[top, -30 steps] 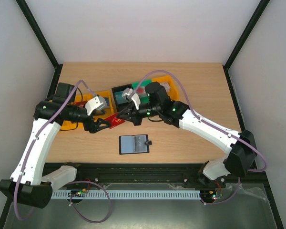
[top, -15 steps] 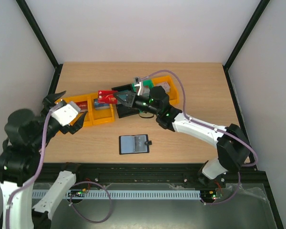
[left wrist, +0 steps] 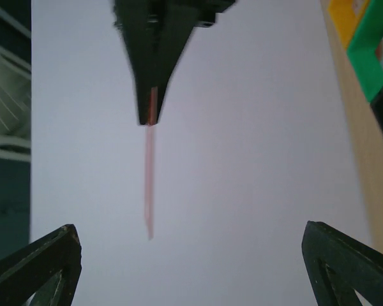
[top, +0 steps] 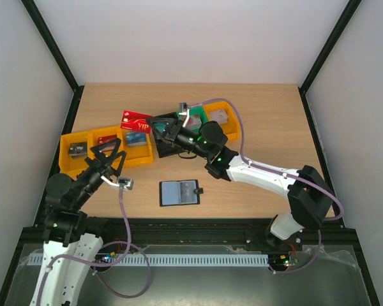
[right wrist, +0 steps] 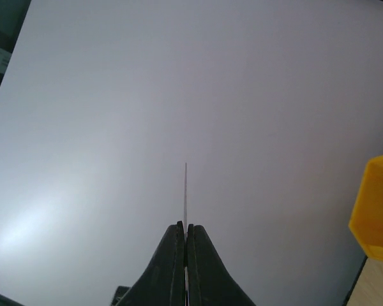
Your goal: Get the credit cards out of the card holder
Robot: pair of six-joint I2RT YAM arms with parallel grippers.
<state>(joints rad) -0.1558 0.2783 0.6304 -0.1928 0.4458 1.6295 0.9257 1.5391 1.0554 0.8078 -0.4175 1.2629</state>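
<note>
left hand [top: 107, 153]: wide open, holding nothing. A second ago it was mostly open, beside the red card. I've since let go and swung back to my near-left corner, fingers pointing up the worktop [top: 268, 108].
red card [top: 136, 120]: off the worktop and up in the air, over the back edge of the yellow bins [top: 76, 150]. A second ago it was between both hands. In my left wrist view it shows edge-on, sticking out of the other hand's tips.
right hand [top: 157, 123]: clamped shut on the red card's right end. The right wrist view shows the fingers pinched on a thin sliver. It has carried the card back and to the left.
card holder [top: 179, 192]: lying open and flat near the front edge, snap tab to the right, blue-grey pocket up. It hasn't moved and is well apart from both hands.
meaning: handoff done. One card is out and held by the right hand alone.
left to do: my guess is to pass this card back to the left hand. I can't tell whether another card sits in the pocket.
</note>
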